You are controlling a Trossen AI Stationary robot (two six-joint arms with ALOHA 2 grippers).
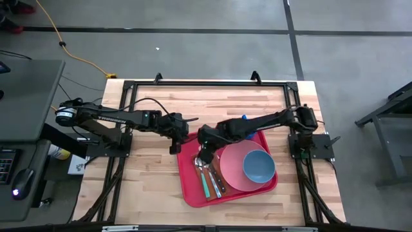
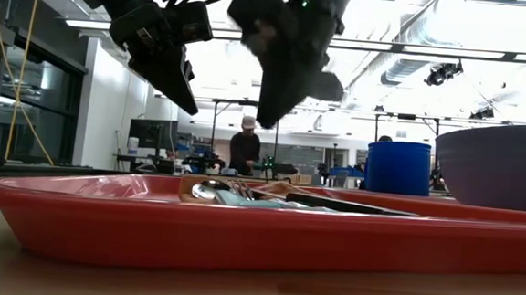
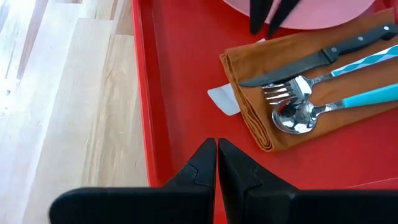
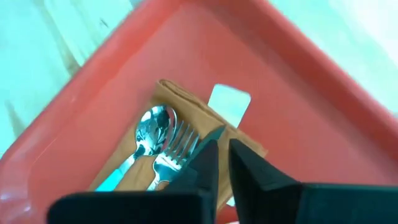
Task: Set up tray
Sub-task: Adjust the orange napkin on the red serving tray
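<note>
- We take the tray point(image 1: 226, 182) as our landmark: a large red one with a raised rim, lying flat on the wooden desk point(image 1: 148, 180), toward the desk's near edge and right of its middle.
- Nearest to us inside the tray, along its left side, lies a brown napkin point(image 3: 298, 93) with a spoon point(image 3: 323, 112), a fork point(image 3: 311, 84) and a dark-handled knife point(image 3: 311, 61) side by side on it; the spoon and fork have teal handles.
- A small pale tag point(image 3: 224, 99) lies on the tray floor, touching the napkin's edge.
- To the right of the cutlery, still in the tray, a round pink plate point(image 1: 233, 174) carries a blue bowl point(image 1: 259, 165).
- The right tool point(image 4: 217, 146) hangs above the tray over the far end of the cutlery; its fingers are nearly together with a thin slit between them, holding nothing, and clear of the napkin in the level view.
- The left tool point(image 3: 216, 149) hovers just outside the tray's far left corner, over the rim; its fingers are pressed together and empty.
- Beyond the tray's far edge, a small blue cup point(image 1: 244, 118) shows beside the right arm.
- Far behind the tray, across the room, a person point(image 2: 246, 146) stands among benches.
</note>
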